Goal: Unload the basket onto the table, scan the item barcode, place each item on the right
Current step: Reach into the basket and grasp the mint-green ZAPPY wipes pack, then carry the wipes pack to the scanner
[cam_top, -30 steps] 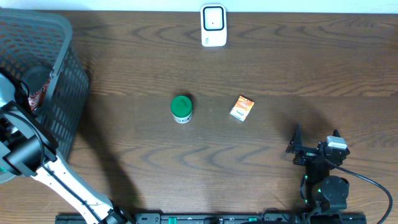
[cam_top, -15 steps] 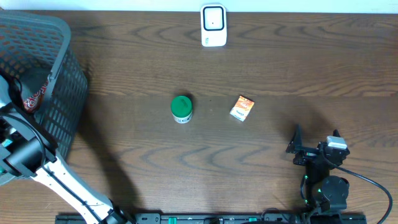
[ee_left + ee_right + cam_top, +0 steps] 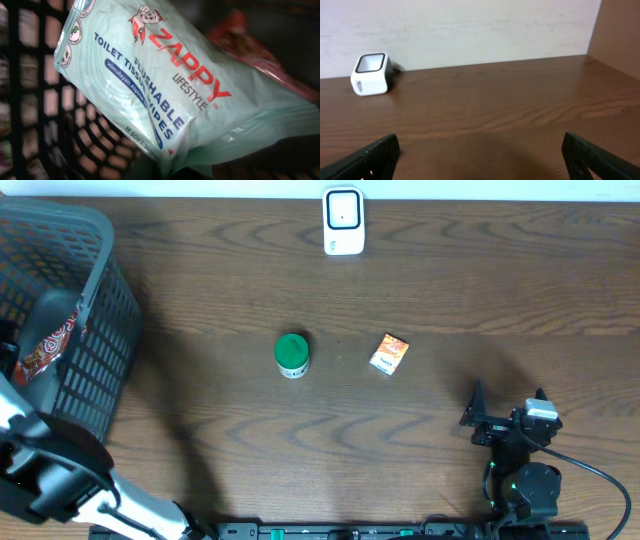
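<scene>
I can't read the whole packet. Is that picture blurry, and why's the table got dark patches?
Left wrist view: print on the wipes pack is sharp, the basket behind blurred. Overhead view: soft shadows darken the table at left and right.

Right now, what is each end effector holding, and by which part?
Left end effector: apparently the Zappy wipes pack, by its crimped end, fingers unseen. Right end effector: open, empty.
</scene>
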### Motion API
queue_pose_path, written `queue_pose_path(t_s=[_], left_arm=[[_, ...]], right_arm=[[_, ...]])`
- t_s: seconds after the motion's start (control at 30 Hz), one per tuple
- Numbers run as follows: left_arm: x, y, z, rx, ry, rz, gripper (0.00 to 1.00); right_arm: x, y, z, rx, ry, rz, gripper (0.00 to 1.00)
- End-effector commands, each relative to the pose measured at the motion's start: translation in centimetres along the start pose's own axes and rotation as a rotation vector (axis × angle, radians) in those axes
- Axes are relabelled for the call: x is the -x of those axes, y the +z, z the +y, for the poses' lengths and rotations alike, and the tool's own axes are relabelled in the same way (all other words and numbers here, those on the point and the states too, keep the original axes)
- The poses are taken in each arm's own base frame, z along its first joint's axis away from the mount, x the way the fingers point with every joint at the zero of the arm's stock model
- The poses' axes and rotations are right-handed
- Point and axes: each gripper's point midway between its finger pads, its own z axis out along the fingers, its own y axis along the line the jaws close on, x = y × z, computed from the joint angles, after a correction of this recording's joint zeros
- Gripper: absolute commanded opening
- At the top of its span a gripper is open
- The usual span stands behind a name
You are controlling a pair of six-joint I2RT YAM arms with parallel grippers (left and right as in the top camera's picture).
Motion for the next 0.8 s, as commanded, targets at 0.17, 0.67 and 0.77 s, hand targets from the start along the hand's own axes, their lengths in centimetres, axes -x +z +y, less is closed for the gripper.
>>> queue_pose_path(t_s=[0.17,0.67,0.77], left_arm=[[-6.7,-7.9,-5.1,-0.418,0.143,0.15,0.07],[-17.7,-24.6,-8.2,-0.993,0.479,0.014,0.07],[-20.2,-26.9,-8.1,-1.072,0.541,0.016,0.07]], right_arm=[[-0.1,0.0,0.0,-0.004,-0.012,-0.002,0.99],[-0.1,0.0,0.0,-0.004,-0.012,-0.002,0.99],[-0.1,0.0,0.0,-0.004,-0.012,-0.002,0.99]])
